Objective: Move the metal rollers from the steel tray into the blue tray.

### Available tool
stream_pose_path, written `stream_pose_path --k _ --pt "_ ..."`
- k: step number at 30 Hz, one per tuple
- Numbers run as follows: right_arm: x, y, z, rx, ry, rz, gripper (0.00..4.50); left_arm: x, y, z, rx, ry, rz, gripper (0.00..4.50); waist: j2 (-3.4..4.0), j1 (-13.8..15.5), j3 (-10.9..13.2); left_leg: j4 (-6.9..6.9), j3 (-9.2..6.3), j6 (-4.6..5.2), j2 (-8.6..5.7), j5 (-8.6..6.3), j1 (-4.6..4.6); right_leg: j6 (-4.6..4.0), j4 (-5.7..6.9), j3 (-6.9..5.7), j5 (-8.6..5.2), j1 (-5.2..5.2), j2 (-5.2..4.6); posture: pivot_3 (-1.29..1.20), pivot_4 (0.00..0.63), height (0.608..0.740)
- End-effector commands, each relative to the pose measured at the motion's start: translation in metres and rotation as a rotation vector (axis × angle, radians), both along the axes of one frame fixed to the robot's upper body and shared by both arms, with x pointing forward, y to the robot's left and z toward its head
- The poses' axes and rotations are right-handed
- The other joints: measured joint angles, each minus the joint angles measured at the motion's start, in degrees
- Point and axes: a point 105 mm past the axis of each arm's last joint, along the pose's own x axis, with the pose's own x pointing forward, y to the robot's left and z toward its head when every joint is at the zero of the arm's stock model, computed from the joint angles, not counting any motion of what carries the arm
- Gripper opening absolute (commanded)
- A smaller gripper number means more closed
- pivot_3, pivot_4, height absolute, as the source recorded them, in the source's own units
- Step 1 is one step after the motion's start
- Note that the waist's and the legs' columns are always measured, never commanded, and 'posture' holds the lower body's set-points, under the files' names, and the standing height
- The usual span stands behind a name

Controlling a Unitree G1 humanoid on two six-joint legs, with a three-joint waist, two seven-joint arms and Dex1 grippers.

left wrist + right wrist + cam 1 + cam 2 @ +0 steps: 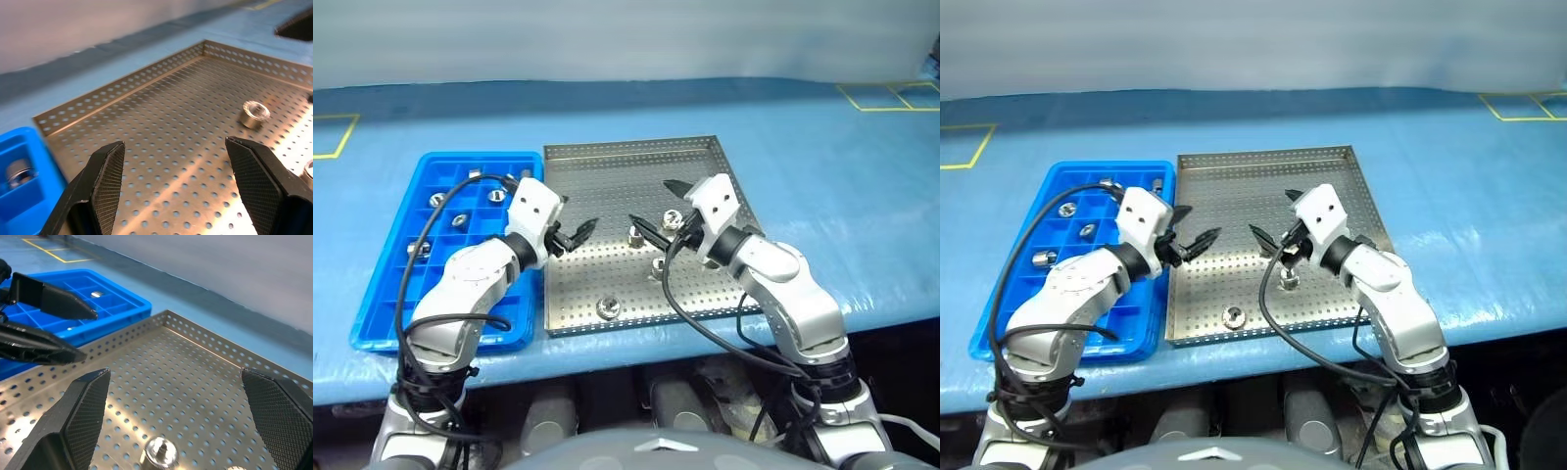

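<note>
Metal rollers (608, 307) lie scattered on the steel tray (607, 162), while others sit in compartments of the blue tray (386, 328) beside it. Both grippers hover over the steel tray, facing each other, each holding nothing: left gripper (571, 236) part open, right gripper (654, 210) open. The left wrist view catches a roller inside a blue compartment; the right wrist view shows the left gripper's fingers (54, 303).

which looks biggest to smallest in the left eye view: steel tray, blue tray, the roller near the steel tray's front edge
1. steel tray, largest in this view.
2. blue tray, clearly smaller, though the left arm covers part of it.
3. metal roller near the steel tray's front edge, by far the smallest.
</note>
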Motion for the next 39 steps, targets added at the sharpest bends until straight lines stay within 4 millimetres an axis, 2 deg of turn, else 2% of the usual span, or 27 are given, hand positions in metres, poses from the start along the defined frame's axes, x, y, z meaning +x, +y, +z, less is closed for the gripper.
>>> stream_pose_path --k 1,7,11,16,23,30,39 --pt "-0.004 -0.013 0.015 0.003 -0.066 -0.071 4.50 0.001 -0.005 0.006 0.023 -0.037 -0.075 3.56 0.00 -1.13 0.00 0.01 0.01 0.00 0.02 0.00 0.00 0.02 0.01 0.04 0.01 0.00 0.02 -0.28 0.150 0.740" --pt "-0.008 -0.019 0.015 0.009 -0.066 -0.116 4.50 -0.003 -0.002 0.006 0.059 -0.007 -0.162 3.56 0.01 -5.10 0.00 0.01 0.05 0.02 0.06 -0.01 0.02 0.32 0.02 0.24 0.06 -0.01 0.02 -0.31 0.150 0.740" --pt "-0.008 -0.018 0.013 0.022 -0.063 -0.127 4.50 -0.023 0.004 -0.002 0.132 0.055 -0.289 3.56 0.02 -7.82 0.01 -0.01 0.07 0.05 0.10 -0.03 0.03 0.63 0.00 0.33 0.10 -0.03 0.02 -0.32 0.150 0.740" --pt "-0.009 -0.017 0.013 0.032 -0.063 -0.132 4.50 -0.038 0.016 -0.011 0.222 0.117 -0.345 3.56 0.05 -9.88 0.02 -0.02 0.06 0.05 0.11 -0.03 0.04 0.72 0.02 0.35 0.04 -0.04 0.01 -0.32 0.150 0.740" --pt "-0.008 -0.016 0.012 0.036 -0.061 -0.125 4.50 -0.062 0.017 -0.023 0.262 0.190 -0.439 3.56 0.06 -11.02 0.03 -0.04 0.07 0.06 0.10 -0.03 0.04 0.74 0.01 0.39 0.03 -0.06 -0.01 -0.30 0.150 0.740" --pt "-0.008 -0.016 0.012 0.034 -0.059 -0.120 4.50 -0.075 0.023 -0.030 0.319 0.226 -0.455 3.56 0.07 -11.06 0.04 -0.04 0.08 0.06 0.10 -0.03 0.04 0.74 0.02 0.39 0.03 -0.08 0.00 -0.30 0.150 0.740" --pt "-0.008 -0.012 0.013 0.039 -0.058 -0.104 4.50 -0.076 0.024 -0.044 0.399 0.237 -0.464 3.56 0.08 -10.97 0.04 -0.05 0.12 0.07 0.07 -0.04 0.05 0.74 0.03 0.44 0.03 -0.09 -0.03 -0.29 0.150 0.740"
